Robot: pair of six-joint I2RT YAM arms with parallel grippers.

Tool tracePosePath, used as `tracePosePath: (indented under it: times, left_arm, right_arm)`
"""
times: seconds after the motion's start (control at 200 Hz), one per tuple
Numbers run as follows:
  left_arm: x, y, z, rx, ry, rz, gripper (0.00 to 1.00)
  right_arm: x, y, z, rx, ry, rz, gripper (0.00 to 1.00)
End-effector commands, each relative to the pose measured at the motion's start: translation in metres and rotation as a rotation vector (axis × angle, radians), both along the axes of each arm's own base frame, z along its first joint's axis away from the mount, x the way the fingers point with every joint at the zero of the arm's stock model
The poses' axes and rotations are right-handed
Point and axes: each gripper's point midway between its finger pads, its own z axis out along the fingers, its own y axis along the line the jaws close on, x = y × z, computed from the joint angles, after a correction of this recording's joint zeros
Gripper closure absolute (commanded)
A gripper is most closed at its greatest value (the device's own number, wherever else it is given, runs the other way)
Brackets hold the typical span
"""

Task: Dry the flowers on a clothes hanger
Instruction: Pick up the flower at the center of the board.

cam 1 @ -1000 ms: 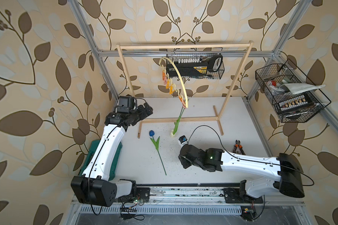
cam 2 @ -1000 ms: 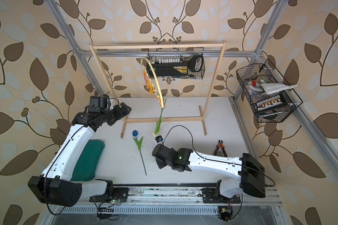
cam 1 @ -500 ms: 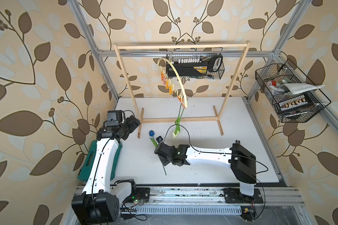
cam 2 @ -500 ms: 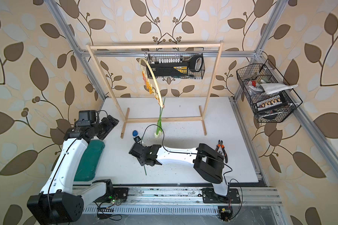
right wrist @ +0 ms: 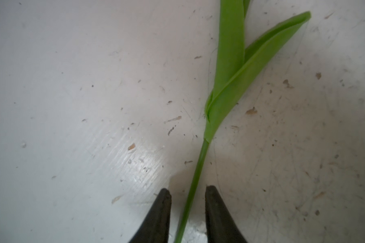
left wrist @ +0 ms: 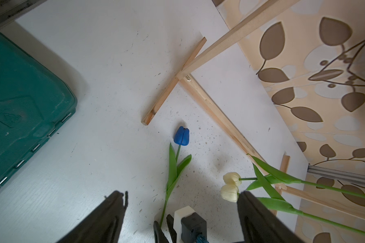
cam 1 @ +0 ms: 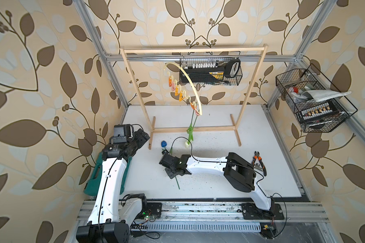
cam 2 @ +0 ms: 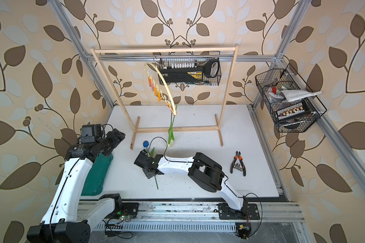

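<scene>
The blue-headed flower (cam 1: 164, 144) (left wrist: 181, 136) lies flat on the white table, its thin stem (right wrist: 195, 176) running toward the front. My right gripper (cam 1: 170, 173) (right wrist: 188, 192) is low over that stem, open only narrowly. One finger stands on each side of the stem, with a small gap on both sides. Two cream flowers (cam 1: 187, 144) (left wrist: 231, 185) hang head down from pegs on the cream-yellow clothes hanger (cam 1: 190, 84) (cam 2: 164, 84). My left gripper (cam 1: 145, 135) (left wrist: 180, 194) hovers wide open at the table's left, holding nothing.
The light-wood rack (cam 1: 192, 49) carries the hanger; its foot (left wrist: 167, 92) lies just beyond the blue head. A green case (cam 1: 95, 178) sits under my left arm. Orange-handled pliers (cam 1: 258, 162) lie at the right. Wire baskets (cam 1: 211, 73) (cam 1: 310, 101) hang on the frame.
My right arm swung left from beside the cream flowers to the blue flower's stem, and its jaws narrowed around it. My left arm drew back toward the green case.
</scene>
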Motion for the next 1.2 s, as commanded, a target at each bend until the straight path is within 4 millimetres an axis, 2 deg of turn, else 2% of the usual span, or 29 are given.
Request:
tracePosePath:
  times: [0.0, 0.11, 0.415, 0.54, 0.64, 0.755, 0.925, 1.045, 1.195]
  left_arm:
    - [0.002, 0.0, 0.008, -0.002, -0.023, -0.011, 0.13]
    - [0.003, -0.001, 0.011, -0.007, -0.03, -0.018, 0.13]
    - [0.007, -0.008, 0.012, -0.031, -0.039, -0.052, 0.16]
    - [0.007, -0.012, 0.014, -0.041, -0.045, -0.071, 0.16]
    - [0.008, -0.018, 0.015, -0.055, -0.052, -0.109, 0.17]
    - [0.008, -0.018, 0.014, -0.047, -0.046, -0.12, 0.18]
    - [0.008, -0.023, 0.017, -0.057, -0.07, -0.152, 0.19]
    - [0.011, -0.036, 0.023, -0.093, -0.102, -0.227, 0.19]
    - [0.011, -0.062, 0.033, -0.123, -0.153, -0.355, 0.23]
  right_arm:
    - [0.003, -0.001, -0.01, -0.025, 0.029, -0.012, 0.77]
    - [0.007, -0.006, -0.019, -0.034, 0.04, -0.034, 0.81]
    - [0.018, -0.011, -0.027, -0.045, 0.064, -0.079, 0.82]
    - [0.018, -0.015, -0.028, -0.064, 0.07, -0.094, 1.0]
    - [0.019, -0.02, -0.019, -0.059, 0.067, -0.11, 1.0]
    - [0.017, -0.022, 0.009, -0.003, 0.052, -0.114, 1.0]
    - [0.011, -0.025, 0.068, 0.168, 0.064, -0.124, 1.0]
    - [0.01, -0.041, 0.106, 0.342, 0.122, -0.172, 1.0]
    - [0.01, -0.072, 0.147, 0.593, 0.226, -0.267, 1.0]
